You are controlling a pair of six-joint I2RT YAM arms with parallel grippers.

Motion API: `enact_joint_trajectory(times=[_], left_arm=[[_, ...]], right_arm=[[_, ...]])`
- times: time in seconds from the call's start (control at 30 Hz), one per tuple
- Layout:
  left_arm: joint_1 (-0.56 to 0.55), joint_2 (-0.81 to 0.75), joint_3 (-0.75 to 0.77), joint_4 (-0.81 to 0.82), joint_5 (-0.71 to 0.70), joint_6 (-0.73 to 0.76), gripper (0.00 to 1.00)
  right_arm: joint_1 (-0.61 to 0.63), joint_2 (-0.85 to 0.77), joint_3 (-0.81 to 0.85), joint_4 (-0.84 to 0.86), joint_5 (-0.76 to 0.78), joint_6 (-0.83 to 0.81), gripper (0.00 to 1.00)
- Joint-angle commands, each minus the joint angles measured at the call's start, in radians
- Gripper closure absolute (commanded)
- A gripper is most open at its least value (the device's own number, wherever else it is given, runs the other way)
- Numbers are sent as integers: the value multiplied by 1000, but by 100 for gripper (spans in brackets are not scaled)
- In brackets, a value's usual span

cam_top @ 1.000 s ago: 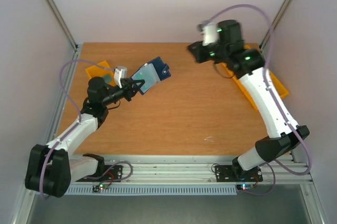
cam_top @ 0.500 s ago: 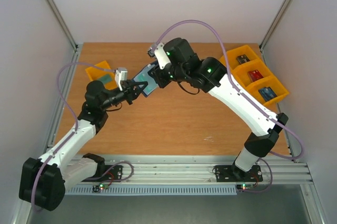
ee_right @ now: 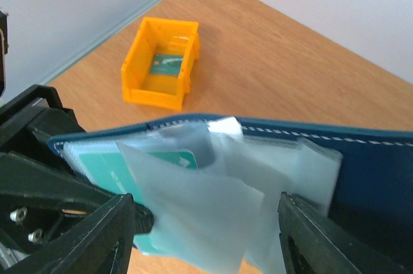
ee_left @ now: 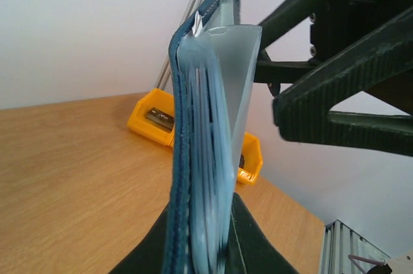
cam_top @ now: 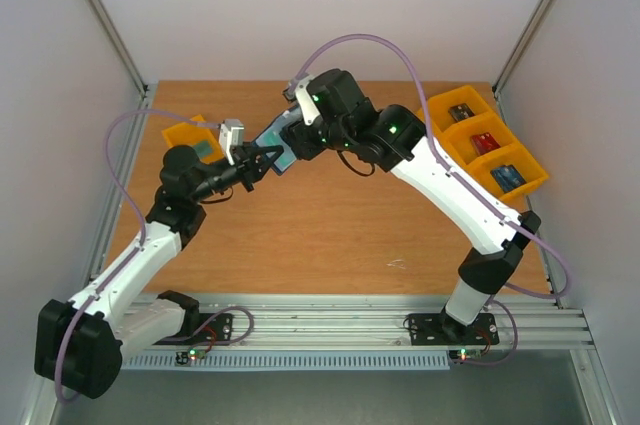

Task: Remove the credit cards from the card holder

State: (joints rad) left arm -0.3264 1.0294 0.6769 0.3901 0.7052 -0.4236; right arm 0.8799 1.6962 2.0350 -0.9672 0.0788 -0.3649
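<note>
Two arms meet at the card holder (ee_left: 193, 158): the left end effector (ee_left: 200, 249) clamps its edge, while the right end effector (ee_right: 205, 215) is spread apart astride its sleeves.

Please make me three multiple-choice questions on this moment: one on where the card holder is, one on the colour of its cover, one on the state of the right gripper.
1. Where is the card holder?
A. flat on the table
B. held up by the left gripper
C. inside a yellow bin

2. Which colour is its outer cover?
A. dark blue
B. red
C. green

3. How do the jaws of the right gripper stand?
A. shut tight
B. open
C. out of view

Answers:
1 B, the left gripper pinches its edge in the air.
2 A, both wrist views show a navy cover.
3 B, its fingers stand apart, on each side of the pale sleeves.
</note>
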Motion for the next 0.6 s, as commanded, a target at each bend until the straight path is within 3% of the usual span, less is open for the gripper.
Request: enact_joint_trajectory(times=[0.0, 0.1, 0.3, 0.43, 0.57], left_arm=[[-3, -5, 51, 15, 20, 45, 100], [-2, -10, 55, 11, 34, 52, 100], [-2, -21, 51, 9, 36, 60, 100], [-2, -33, 46, 10, 20, 51, 100], [0, -44, 30, 12, -27, 18, 100]], right_arm=[[-7, 47, 77, 20, -2, -67, 38], [-19, 66, 104, 5, 26, -63, 38], [-20, 112, 133, -13, -63, -67, 30], [-21, 130, 160, -39, -124, -73, 49], [-32, 122, 147, -65, -194, -72, 50]])
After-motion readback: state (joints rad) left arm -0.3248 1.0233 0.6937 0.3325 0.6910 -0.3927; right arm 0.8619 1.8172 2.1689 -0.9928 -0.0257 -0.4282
